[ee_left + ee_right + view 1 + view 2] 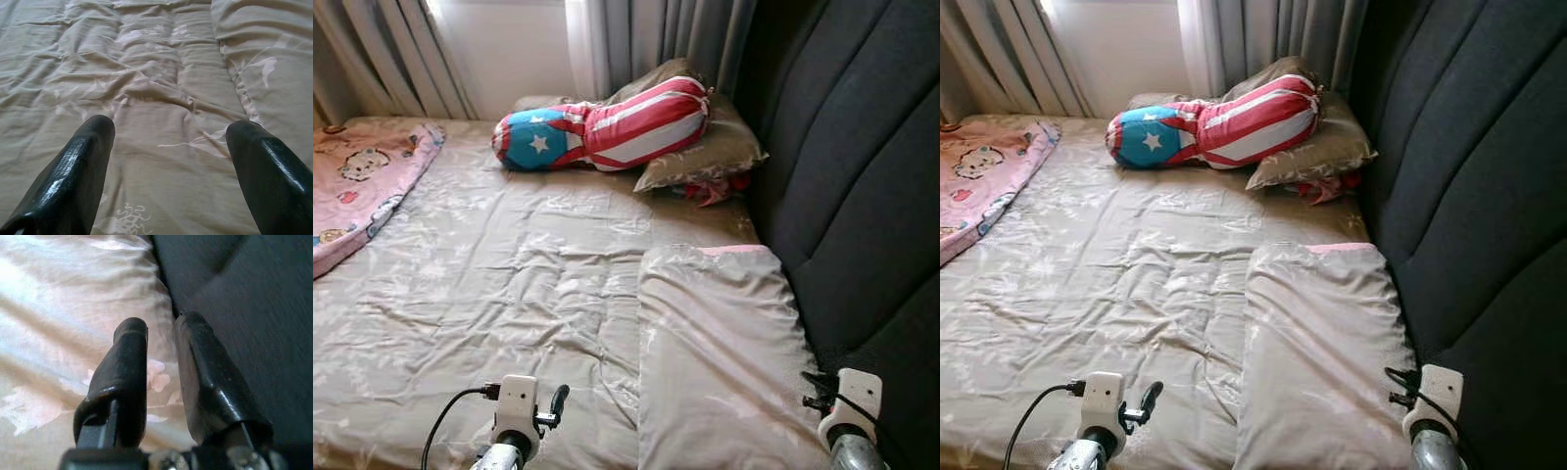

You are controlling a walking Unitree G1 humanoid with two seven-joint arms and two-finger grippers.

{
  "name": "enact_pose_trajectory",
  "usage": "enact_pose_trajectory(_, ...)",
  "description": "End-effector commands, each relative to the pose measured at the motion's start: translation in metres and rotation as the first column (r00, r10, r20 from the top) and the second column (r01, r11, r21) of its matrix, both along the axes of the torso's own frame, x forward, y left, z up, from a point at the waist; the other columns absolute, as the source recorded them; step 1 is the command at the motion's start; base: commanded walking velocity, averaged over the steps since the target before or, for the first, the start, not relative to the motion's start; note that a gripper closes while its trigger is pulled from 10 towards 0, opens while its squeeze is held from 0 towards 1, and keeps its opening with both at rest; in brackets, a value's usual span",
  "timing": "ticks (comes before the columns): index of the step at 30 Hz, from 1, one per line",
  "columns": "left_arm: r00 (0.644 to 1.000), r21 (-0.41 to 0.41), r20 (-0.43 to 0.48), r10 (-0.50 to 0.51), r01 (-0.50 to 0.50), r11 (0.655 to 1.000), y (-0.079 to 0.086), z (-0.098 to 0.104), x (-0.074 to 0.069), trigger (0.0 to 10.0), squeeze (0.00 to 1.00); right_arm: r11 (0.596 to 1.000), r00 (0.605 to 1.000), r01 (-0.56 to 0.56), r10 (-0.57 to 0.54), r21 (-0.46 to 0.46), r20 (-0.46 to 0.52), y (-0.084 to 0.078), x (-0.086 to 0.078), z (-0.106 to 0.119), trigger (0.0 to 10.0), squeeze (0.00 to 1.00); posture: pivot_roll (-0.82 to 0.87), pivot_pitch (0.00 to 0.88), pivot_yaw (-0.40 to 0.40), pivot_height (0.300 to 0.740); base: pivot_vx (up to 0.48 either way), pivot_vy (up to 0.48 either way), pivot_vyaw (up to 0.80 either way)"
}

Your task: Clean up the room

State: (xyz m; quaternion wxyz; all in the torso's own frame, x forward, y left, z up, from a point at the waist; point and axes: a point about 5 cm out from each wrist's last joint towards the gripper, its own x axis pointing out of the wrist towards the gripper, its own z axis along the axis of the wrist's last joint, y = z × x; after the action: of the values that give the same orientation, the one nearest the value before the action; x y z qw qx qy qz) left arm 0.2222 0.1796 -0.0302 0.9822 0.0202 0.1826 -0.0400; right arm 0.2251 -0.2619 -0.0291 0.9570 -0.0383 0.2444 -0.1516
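I stand the robot at the edge of a bed whose beige cover lies rumpled, the thing I judge this tidy-up most needs smoothed. The dark padded headboard runs along the bed's right side, and grey curtains hang beyond its far end. A pink cartoon-print blanket is bunched at the bed's far left corner, probably due for folding. A flat beige pillow lies near me against the headboard, seemingly already in place. At the bed's far right, a stars-and-stripes bolster rests on a tan pillow, with something red tucked beneath. The left gripper hovers low over the wrinkled cover, fingers spread wide, ready as I read it to pinch a fold. The right gripper hangs over the near pillow's edge beside the headboard, fingers nearly together and holding nothing. The headboard crowds that arm.
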Motion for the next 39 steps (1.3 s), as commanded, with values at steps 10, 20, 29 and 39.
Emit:
enact_pose_trajectory(10, 0.998, -0.016, -0.051, 0.031, -0.032, 0.999, 0.004, -0.006, -0.001, 10.0, 0.0, 0.911, 0.958, -0.189, 0.254, -0.366, 0.137, -0.003, 0.042, 0.049, 10.0, 0.0, -0.01, 0.0, -0.04, 0.74, 0.0, 0.0, 0.0)
enact_pose_trajectory(20, 0.998, -0.014, -0.054, 0.034, -0.034, 0.999, 0.004, -0.007, -0.002, 10.0, 0.0, 0.996, 0.972, -0.058, 0.071, -0.062, 0.225, 0.002, 0.038, 0.04, 10.0, 0.0, 0.0, 0.0, -0.04, 0.74, 0.0, 0.0, 0.0)
enact_pose_trajectory(29, 0.986, -0.01, -0.149, 0.077, -0.079, 0.997, 0.013, -0.018, -0.009, 10.0, 0.0, 0.933, 0.998, -0.017, 0.036, 0.359, -0.045, 0.039, -0.008, -0.022, 10.0, 0.0, 0.0, 0.0, -0.046, 0.74, 0.0, 0.0, 0.0)
enact_pose_trajectory(39, 0.926, 0.003, -0.334, 0.174, -0.183, 0.983, 0.027, -0.038, -0.032, 10.0, 0.0, 0.918, 0.953, 0.001, 0.119, 0.396, -0.279, 0.059, -0.052, -0.054, 10.0, 0.0, 0.0, 0.0, -0.035, 0.74, 0.0, 0.0, 0.0)
